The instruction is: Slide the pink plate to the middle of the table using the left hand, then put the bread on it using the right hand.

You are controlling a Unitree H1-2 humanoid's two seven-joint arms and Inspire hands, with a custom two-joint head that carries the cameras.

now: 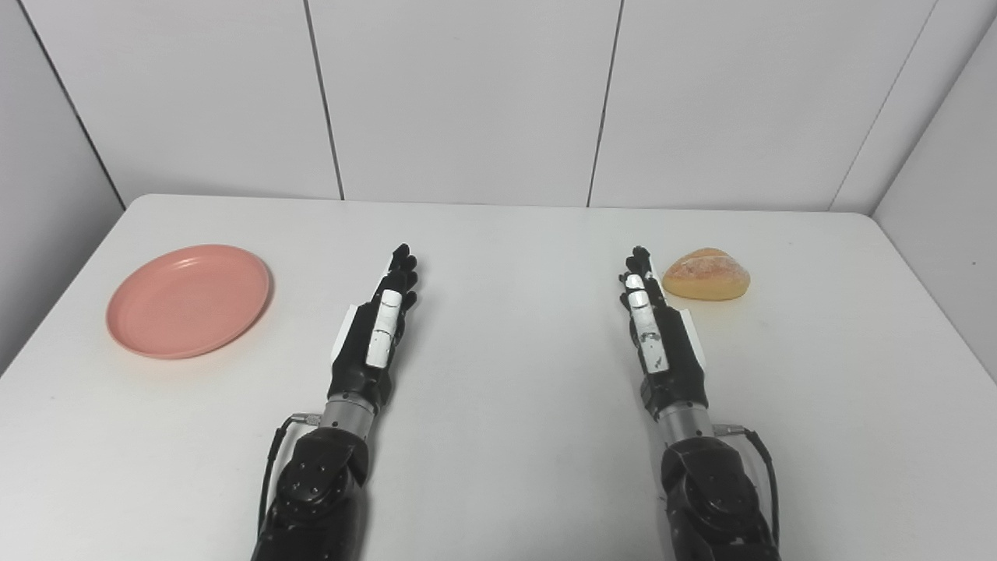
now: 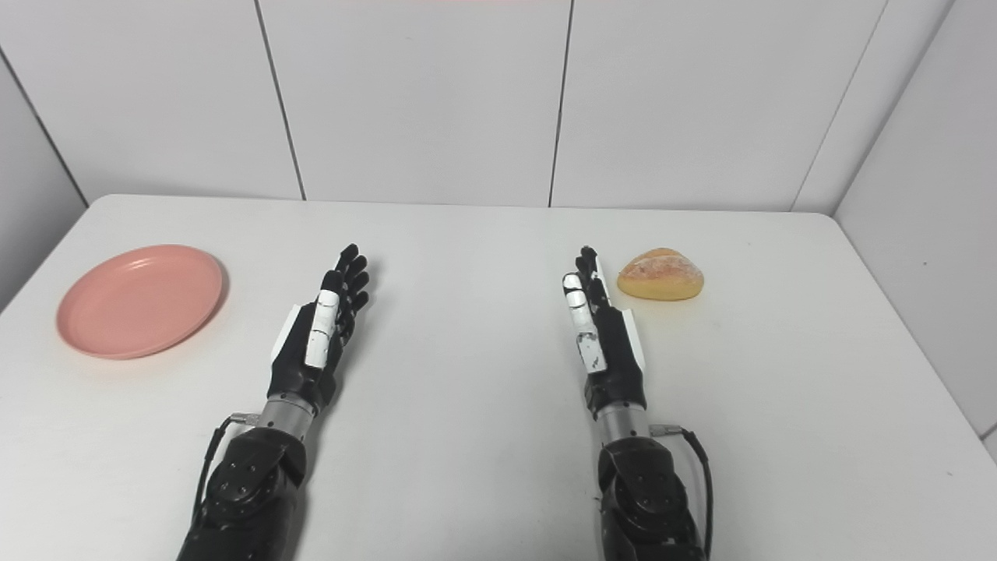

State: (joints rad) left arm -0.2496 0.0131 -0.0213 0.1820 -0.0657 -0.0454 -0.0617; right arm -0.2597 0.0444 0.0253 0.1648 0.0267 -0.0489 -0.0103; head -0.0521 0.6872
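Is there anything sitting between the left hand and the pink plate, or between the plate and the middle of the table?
Nothing visible. Bare table lies between the left hand and the pink plate, and on toward the middle.

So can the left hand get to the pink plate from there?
Probably yes. The left hand is open and holds nothing, and only bare table lies between it and the pink plate off to its left.
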